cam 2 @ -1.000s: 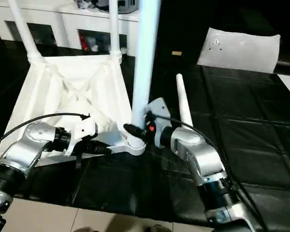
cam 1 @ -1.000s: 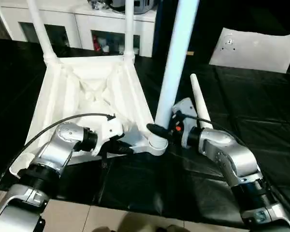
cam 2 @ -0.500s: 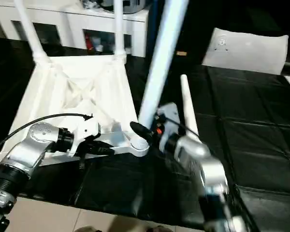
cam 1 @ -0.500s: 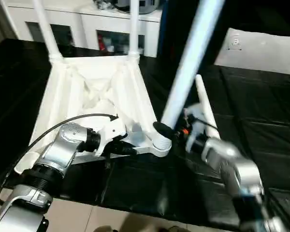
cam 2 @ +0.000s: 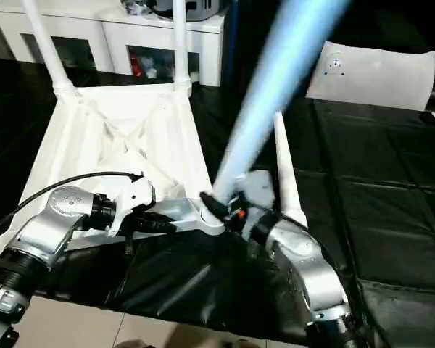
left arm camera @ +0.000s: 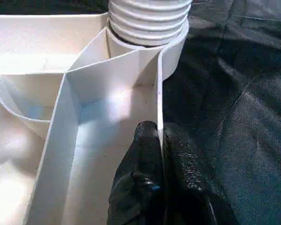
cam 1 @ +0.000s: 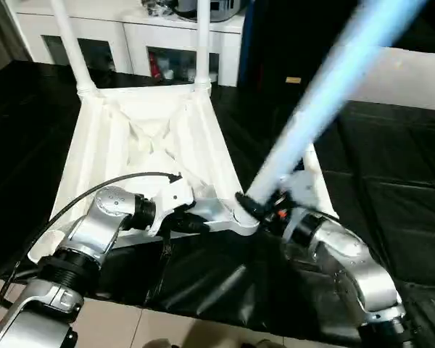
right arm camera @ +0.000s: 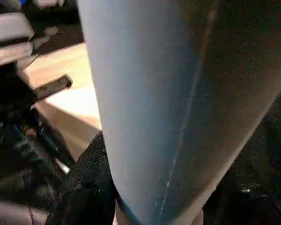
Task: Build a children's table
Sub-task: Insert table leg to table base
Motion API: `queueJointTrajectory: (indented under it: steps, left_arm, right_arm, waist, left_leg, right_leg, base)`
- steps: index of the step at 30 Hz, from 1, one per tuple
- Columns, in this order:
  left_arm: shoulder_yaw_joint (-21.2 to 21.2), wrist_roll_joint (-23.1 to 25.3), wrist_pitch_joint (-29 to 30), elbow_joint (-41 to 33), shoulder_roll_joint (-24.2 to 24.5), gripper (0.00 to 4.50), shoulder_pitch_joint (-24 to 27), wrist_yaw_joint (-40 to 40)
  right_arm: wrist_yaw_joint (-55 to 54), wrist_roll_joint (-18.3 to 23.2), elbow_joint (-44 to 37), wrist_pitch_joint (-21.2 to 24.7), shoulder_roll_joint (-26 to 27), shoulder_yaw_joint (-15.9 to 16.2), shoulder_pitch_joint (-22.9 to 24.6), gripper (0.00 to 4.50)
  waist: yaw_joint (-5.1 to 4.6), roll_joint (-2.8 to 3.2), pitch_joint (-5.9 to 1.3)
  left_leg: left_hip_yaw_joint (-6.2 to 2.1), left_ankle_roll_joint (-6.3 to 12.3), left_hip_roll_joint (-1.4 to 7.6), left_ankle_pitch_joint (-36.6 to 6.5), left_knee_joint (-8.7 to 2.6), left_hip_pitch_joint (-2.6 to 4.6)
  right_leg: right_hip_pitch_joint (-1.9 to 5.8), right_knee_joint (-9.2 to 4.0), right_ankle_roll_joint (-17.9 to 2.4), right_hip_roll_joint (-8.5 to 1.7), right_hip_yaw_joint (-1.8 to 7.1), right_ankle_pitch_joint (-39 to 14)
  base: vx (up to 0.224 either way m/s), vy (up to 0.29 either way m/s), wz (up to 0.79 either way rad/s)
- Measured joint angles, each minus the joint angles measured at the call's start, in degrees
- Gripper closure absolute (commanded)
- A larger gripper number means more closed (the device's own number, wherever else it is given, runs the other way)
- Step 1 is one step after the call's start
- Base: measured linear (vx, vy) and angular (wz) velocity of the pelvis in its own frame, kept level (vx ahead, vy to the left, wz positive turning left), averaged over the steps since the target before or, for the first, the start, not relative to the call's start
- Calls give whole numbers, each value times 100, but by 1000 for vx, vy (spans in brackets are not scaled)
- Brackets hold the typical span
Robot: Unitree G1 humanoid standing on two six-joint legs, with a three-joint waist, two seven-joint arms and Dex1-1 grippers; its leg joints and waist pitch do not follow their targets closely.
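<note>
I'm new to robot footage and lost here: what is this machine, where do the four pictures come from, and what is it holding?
It is a humanoid robot with two silver arms, each ending in a two-fingered black gripper. Two pictures come from its head, looking down; two from cameras on its wrists. On the black-covered surface lies an upside-down white table top, two legs already standing in its far corners. The left gripper is shut on the top's thin edge wall. The right gripper holds a third leg, tilted, its ribbed end at the near corner socket. A fourth leg lies beside it.
</note>
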Motion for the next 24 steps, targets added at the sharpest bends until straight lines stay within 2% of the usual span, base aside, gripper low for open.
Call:
queueJointTrajectory:
  steps: [3, 7, 13, 18, 24]
  left_arm:
    - [0, 24, -64, 1, 19, 450, 12, 0]
    - [-15, 33, -176, -32, 122, 450, 46, -17]
    - [-16, 25, -304, -26, 234, 450, 47, -310]
    - [-69, 14, -423, 76, 293, 450, -55, -694]
    - [-218, 43, -717, 422, 399, 450, -309, -1095]
  right_arm:
    - [110, -88, 38, -27, -46, 102, -80, 259]
    - [380, -155, 273, -101, -140, 251, -321, 259]
    - [962, -6, 565, -238, -211, 250, -524, 259]
    - [1653, 151, 693, -293, -365, 278, -609, 259]
    - [2284, 198, 699, -341, -568, 464, -702, 260]
  waist:
    - [-13, -4, -1]
    - [-37, -66, -1]
    - [-63, -123, -4]
    - [-31, -192, -12]
    - [-2, -214, -22]
  left_leg:
    - [0, 0, 0, 0, 0, 0]
    - [0, -1, 2, 1, -4, 4]
    - [0, -1, 2, 1, -12, 4]
    - [0, -1, 2, 1, -37, 3]
    - [0, 1, 0, 0, -76, 6]
  right_leg:
    - [0, 0, 1, 0, 0, -1]
    - [0, 0, 2, 0, -3, -1]
    - [-1, -3, 6, 0, -3, -4]
    - [-1, -18, 12, 0, -7, -10]
    - [16, -64, 10, 0, -15, -9]
  base:
    - [0, 0, 0]
    - [0, 0, 0]
    - [0, 0, 0]
    - [0, 0, 0]
    - [0, 0, 0]
